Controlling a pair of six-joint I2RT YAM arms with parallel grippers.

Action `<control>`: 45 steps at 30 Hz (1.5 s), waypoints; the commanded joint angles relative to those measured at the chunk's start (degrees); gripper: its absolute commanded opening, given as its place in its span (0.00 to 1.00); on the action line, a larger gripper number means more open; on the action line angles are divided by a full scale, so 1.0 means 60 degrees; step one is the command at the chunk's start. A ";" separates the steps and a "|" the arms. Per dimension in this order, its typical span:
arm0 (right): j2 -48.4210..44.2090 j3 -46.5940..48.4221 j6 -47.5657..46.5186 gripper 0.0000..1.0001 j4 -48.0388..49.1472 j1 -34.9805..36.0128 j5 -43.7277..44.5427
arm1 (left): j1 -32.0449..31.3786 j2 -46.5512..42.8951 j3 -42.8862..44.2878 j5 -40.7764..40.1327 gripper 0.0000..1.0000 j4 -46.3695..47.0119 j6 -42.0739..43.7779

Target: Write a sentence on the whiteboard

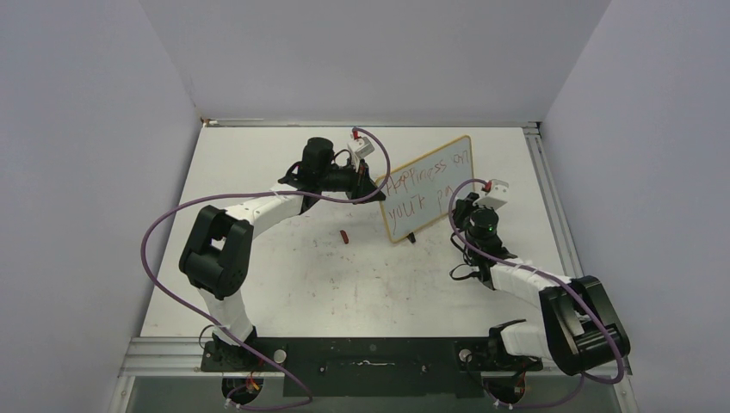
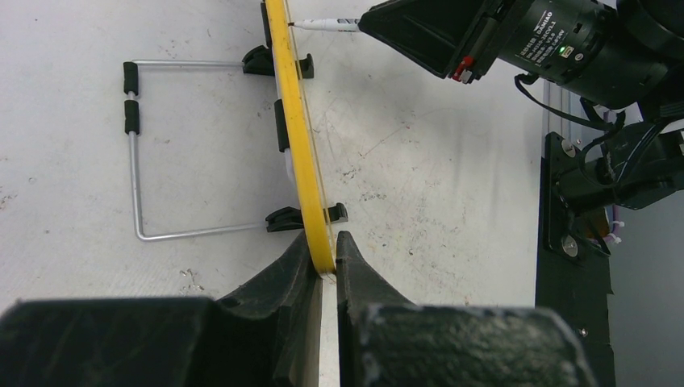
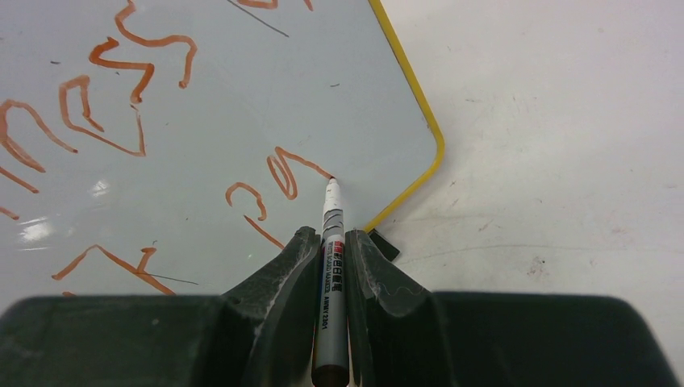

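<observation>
The whiteboard [image 1: 430,189] stands tilted at the table's middle right, its frame yellow in the wrist views [image 2: 297,137] [image 3: 423,113]. My left gripper [image 1: 376,191] is shut on the board's left edge. Red words [image 1: 428,172] read roughly "Happiness on" with "your pa" below. My right gripper [image 1: 469,209] is shut on a white marker [image 3: 331,266], its tip touching the board at the end of the last red stroke [image 3: 306,168]. The marker also shows in the left wrist view [image 2: 327,25].
A red marker cap [image 1: 344,236] lies on the table left of the board's foot. The board's wire stand [image 2: 137,153] reaches out behind it. A black foot [image 3: 381,243] sits at the board's lower corner. Grey walls enclose the table.
</observation>
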 commanded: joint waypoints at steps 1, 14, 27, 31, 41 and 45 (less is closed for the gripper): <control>-0.0748 0.0170 0.0029 0.05 0.0017 -0.0011 0.0216 | -0.0210 -0.0475 0.0189 0.0571 0.00 -0.0263 0.0125; -0.0473 0.0409 -0.0020 0.05 0.0482 -0.0236 -0.0354 | -0.0217 -0.0520 0.0167 0.0575 0.00 -0.0232 0.0101; 0.0202 0.0684 -0.0078 0.05 0.1068 -0.0324 -0.0262 | -0.0217 -0.0498 0.0167 0.0600 0.00 -0.0232 0.0099; 0.0184 0.0671 -0.0138 0.05 0.1101 -0.0436 -0.0150 | -0.0217 -0.0512 0.0172 0.0598 0.00 -0.0232 0.0101; -0.0833 0.0345 -0.0153 0.05 0.0824 -0.0477 -0.0240 | -0.0217 -0.0535 0.0170 0.0593 0.00 -0.0203 0.0059; -0.0866 0.0447 -0.0194 0.05 0.0879 -0.0474 -0.0382 | -0.0223 -0.0544 0.0161 0.0594 0.00 -0.0203 0.0057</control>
